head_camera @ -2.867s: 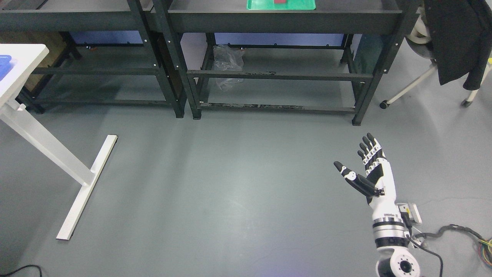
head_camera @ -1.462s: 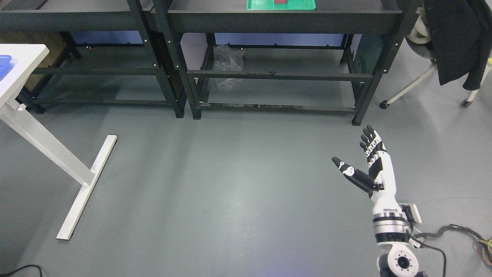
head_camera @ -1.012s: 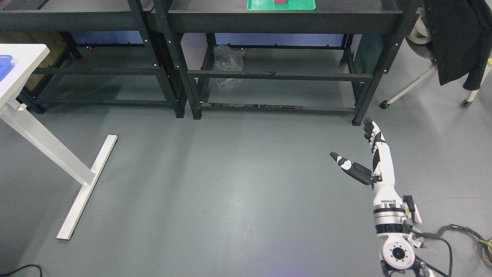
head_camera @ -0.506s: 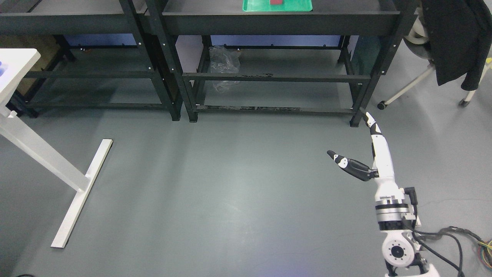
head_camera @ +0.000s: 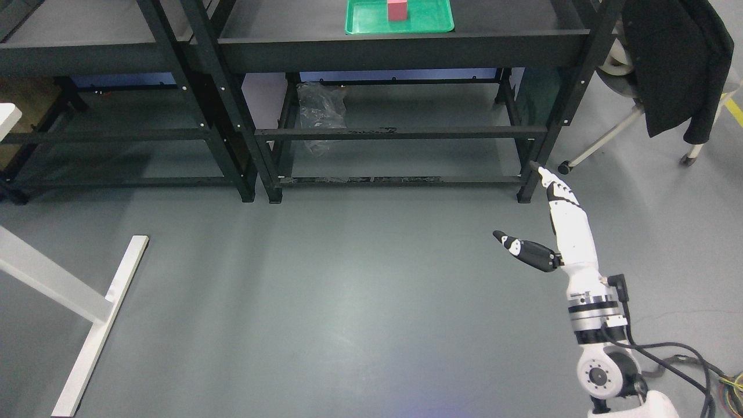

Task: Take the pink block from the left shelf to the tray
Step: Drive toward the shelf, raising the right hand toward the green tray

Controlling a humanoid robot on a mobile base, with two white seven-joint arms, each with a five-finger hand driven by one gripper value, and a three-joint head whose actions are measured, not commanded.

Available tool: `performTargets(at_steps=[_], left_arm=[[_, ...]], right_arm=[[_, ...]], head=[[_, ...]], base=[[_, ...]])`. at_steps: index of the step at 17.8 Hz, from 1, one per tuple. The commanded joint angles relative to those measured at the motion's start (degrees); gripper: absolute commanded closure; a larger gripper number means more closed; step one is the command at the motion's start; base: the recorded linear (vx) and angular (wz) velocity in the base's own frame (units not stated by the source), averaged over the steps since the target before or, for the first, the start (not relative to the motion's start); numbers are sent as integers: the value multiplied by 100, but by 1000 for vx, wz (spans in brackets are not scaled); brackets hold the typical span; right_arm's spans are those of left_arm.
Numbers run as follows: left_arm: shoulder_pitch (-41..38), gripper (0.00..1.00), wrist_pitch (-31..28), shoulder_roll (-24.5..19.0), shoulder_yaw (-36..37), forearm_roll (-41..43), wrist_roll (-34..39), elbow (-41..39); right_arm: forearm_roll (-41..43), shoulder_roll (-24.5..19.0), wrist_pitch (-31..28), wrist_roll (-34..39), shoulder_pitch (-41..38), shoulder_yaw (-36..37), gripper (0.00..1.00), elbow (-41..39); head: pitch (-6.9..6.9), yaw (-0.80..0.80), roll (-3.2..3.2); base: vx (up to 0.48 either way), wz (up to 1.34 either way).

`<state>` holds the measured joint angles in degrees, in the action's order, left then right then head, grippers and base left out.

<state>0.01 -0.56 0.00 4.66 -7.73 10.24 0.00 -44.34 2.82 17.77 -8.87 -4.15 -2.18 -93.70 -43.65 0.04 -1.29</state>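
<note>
A pink block (head_camera: 397,10) stands in a green tray (head_camera: 435,21) on the top board of the right black shelf (head_camera: 400,51), at the top middle of the head view. My right hand (head_camera: 537,217) is low at the right, well below and right of the tray, over the grey floor. Its fingers are straight and its thumb is spread out to the left; it holds nothing. The left black shelf (head_camera: 98,55) stands at the upper left. My left arm does not show.
A white table leg and foot (head_camera: 87,313) cross the lower left. A crumpled plastic bag (head_camera: 316,110) lies under the right shelf. A chair with a black coat (head_camera: 676,64) stands at the upper right. Cables (head_camera: 691,360) trail at the lower right.
The camera has tilted up and turned right, so the shelves sit lower and the tray with the block shows more. My right hand has rotated edge-on and risen toward the shelf leg.
</note>
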Motion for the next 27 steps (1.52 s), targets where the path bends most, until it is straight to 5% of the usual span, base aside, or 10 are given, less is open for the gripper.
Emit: performTargets(at_steps=[1,8,18,27], left_arm=[[166,0,3,-100,0,0,4,-100],[166,0,3,-100,0,0,4,-100],[175,0,3,-100,0,0,4,-100],[166,0,3,-100,0,0,4,-100]], right_arm=[[-2536,140,24,-27,125,-107,0,0],[-1931,122,51,-984,274,-169,1,0],[-1877,131,33,-317,424,-178,1,9],[-1209,122,121,-615,406,-116,1,0]], head=[[0,0,0],[0,0,0],[0,0,0],[0,0,0]], base=[[157,-102],[136,88],[208,146],[255,14]])
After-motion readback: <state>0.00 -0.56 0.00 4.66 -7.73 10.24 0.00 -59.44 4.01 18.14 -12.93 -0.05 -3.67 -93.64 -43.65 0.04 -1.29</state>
